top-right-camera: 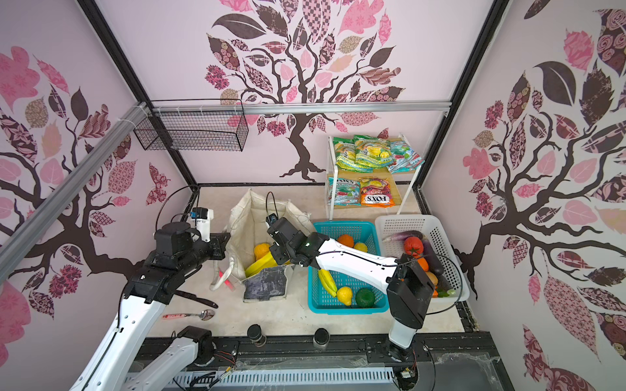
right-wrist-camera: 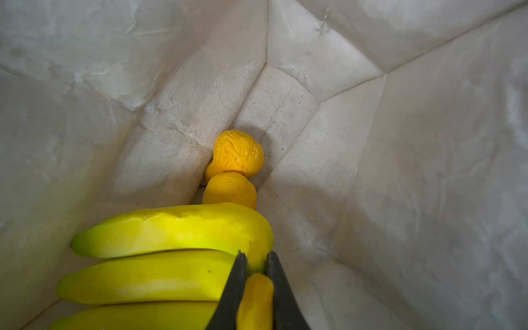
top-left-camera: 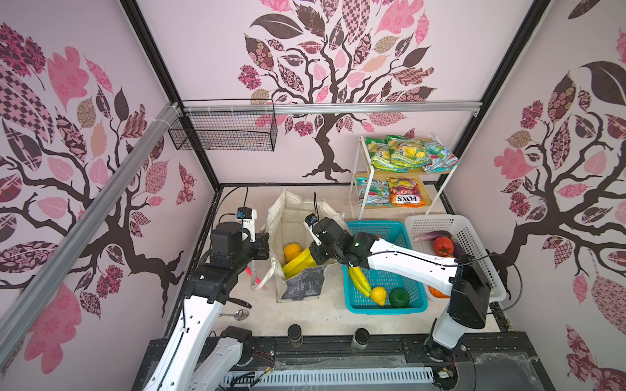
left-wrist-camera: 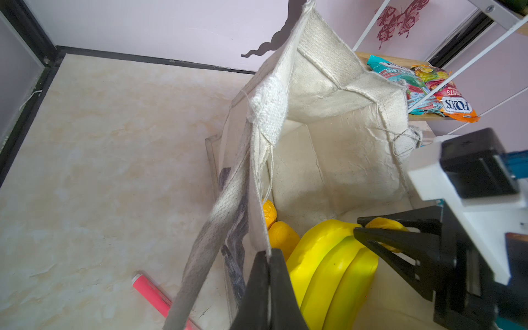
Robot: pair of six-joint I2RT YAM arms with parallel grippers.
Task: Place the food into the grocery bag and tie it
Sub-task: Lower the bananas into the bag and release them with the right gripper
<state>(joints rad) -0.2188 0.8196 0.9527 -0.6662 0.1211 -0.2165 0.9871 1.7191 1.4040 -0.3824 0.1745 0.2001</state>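
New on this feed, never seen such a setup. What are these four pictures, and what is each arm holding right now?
Two robot arms work over a table. Two pictures look down from above, nearly alike; the other two come from a camera on each arm's wrist. The left tool is shut on the rim of the cream grocery bag, holding it open. The right tool grips a bunch of bananas by the stem, inside the bag, above two orange-yellow fruits. More fruit lies in the teal basket and the white basket; snack packets sit on a shelf.
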